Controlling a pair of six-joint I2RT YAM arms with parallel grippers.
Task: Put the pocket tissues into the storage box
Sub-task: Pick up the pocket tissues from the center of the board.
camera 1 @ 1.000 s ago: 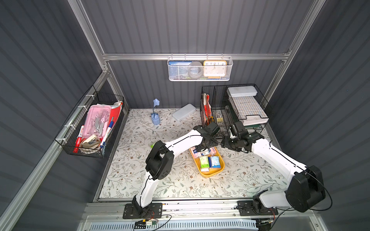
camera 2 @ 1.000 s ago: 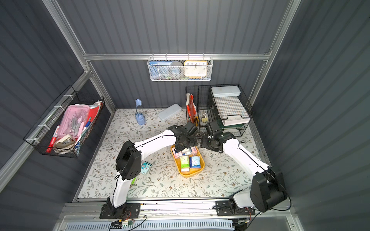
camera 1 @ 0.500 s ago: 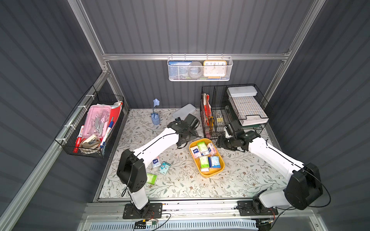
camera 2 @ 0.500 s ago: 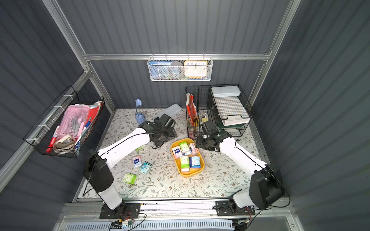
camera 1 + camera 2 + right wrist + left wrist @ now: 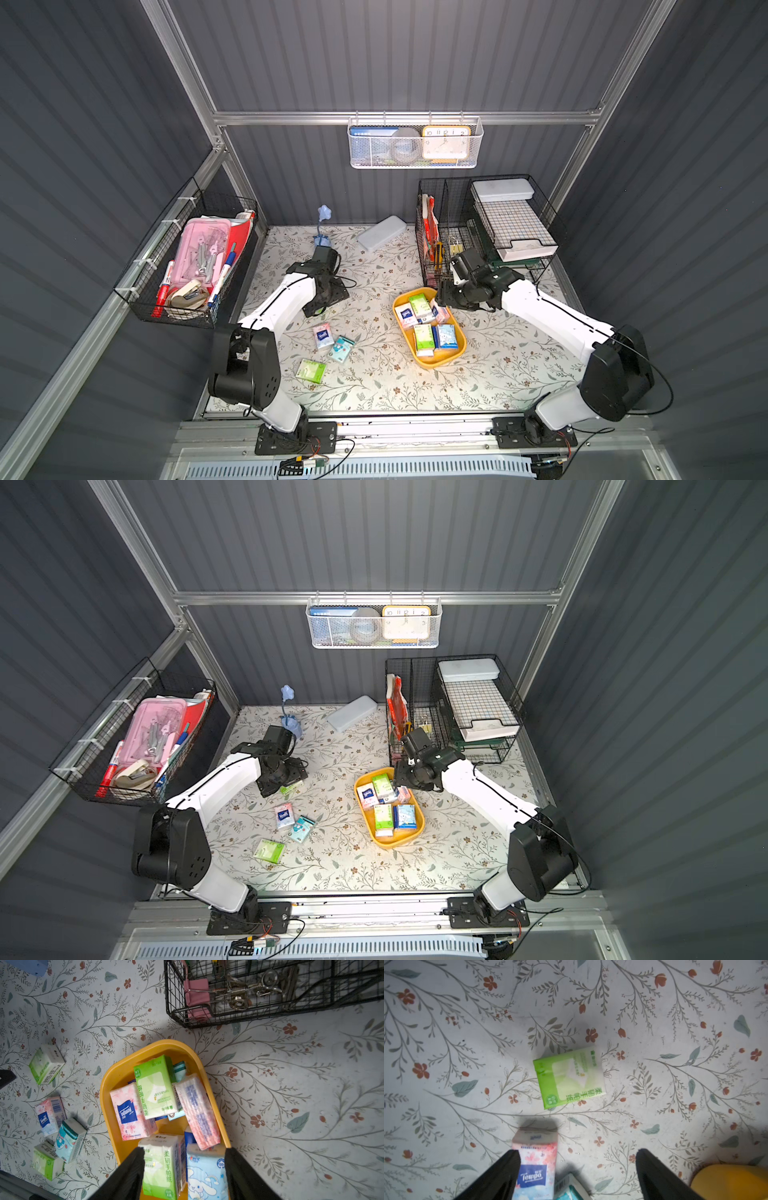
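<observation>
The yellow storage box (image 5: 428, 362) (image 5: 388, 844) (image 5: 108, 1086) lies right of centre on the flowered mat and holds several pocket tissues in green, pink and blue. My right gripper (image 5: 443, 297) (image 5: 184, 1167) hangs open over its far end, holding nothing. Loose on the mat to the left are a pink Tempo packet (image 5: 323, 336) (image 5: 534, 1165), a teal packet (image 5: 341, 348) and a green packet (image 5: 311, 370). Another green packet (image 5: 291, 788) (image 5: 569, 1077) lies under my left gripper (image 5: 328, 296) (image 5: 578, 1153), which is open and empty above the mat.
Black wire baskets (image 5: 478, 232) with binder clips (image 5: 196, 991) stand right behind the box. A grey pencil case (image 5: 381, 232) and a small blue flower stand (image 5: 322, 232) sit at the back of the mat. A wall basket (image 5: 187, 266) hangs at the left.
My left arm has swung from the box's far end back to the left over the mat, uncovering the loose packets. My right gripper has edged left, over the box's far end.
</observation>
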